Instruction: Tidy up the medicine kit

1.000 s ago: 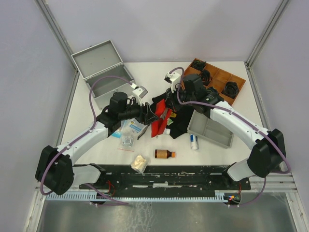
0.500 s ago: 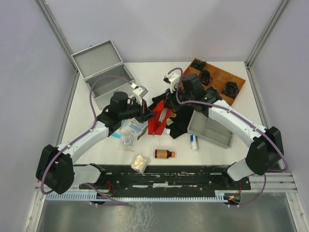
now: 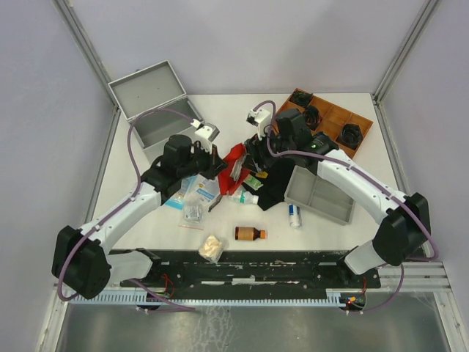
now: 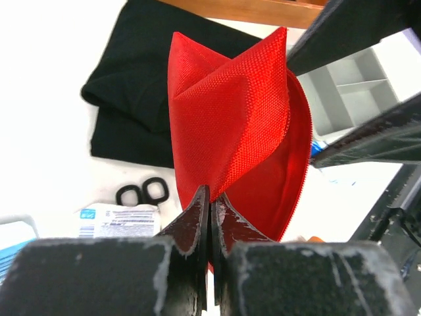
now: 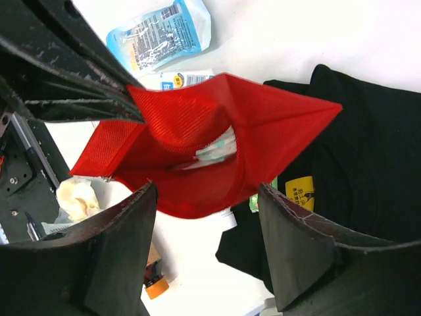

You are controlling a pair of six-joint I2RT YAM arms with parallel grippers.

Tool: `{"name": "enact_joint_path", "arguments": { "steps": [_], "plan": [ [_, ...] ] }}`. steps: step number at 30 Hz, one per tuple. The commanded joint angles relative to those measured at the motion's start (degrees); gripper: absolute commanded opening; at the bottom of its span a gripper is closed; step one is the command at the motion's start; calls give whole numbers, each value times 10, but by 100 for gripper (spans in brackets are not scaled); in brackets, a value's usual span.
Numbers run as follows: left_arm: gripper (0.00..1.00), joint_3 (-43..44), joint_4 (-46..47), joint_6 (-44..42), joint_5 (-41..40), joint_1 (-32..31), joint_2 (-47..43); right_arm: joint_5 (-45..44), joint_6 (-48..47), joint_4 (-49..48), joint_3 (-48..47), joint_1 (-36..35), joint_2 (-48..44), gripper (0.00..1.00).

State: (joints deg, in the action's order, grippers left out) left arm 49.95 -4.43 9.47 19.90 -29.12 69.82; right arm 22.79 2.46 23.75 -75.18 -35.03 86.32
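The medicine kit (image 3: 155, 111), a silver-grey metal case, stands with its lid up at the back left. My left gripper (image 3: 222, 163) (image 4: 210, 195) is shut on a corner of the red pouch (image 3: 236, 165) (image 4: 240, 118) and holds it off the table, mouth hanging open. My right gripper (image 3: 254, 156) (image 5: 207, 192) hovers open just over the pouch (image 5: 217, 141), jaws either side of its mouth without touching. A white-and-green tube (image 5: 219, 147) shows inside the pouch. Another white-green tube (image 3: 245, 198) lies on the table below.
A black cloth (image 3: 275, 185) lies under the right arm, a grey divided tray (image 3: 320, 195) beside it. A wooden tray (image 3: 331, 121) sits back right. Packets (image 3: 194, 196), black scissors (image 4: 141, 192), a brown bottle (image 3: 250, 234), a white bottle (image 3: 294, 215) and a gauze wad (image 3: 212, 247) lie near the front.
My left gripper closed on the red pouch and pulled it up and back-left. My right gripper opened and let go of the pouch. A tube now lies uncovered below.
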Motion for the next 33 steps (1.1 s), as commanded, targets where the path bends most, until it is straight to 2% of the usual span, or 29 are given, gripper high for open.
{"name": "enact_joint_path", "arguments": {
  "steps": [1, 9, 14, 19, 25, 29, 33],
  "plan": [
    [3, 39, -19, -49, -55, 0, -18, 10, -17, 23, -43, 5, -24, 75],
    [3, 52, -37, -55, -105, 15, -29, -51, -75, 89, -51, 6, -74, 84],
    [3, 54, -36, -33, -77, 54, -32, -60, -97, 107, -17, 6, -97, 83],
    [3, 61, -40, -15, -30, 108, -34, -29, -129, 107, 43, 5, -103, 77],
    [3, 85, -62, -7, 7, 183, -39, 31, -155, 112, 72, -9, -57, 71],
    [3, 101, -74, -5, 10, 213, -42, 42, -120, 78, 70, -27, -11, 71],
    [3, 116, -79, -4, 10, 238, -45, 97, -66, 38, 61, -43, 36, 68]
  ]
}}
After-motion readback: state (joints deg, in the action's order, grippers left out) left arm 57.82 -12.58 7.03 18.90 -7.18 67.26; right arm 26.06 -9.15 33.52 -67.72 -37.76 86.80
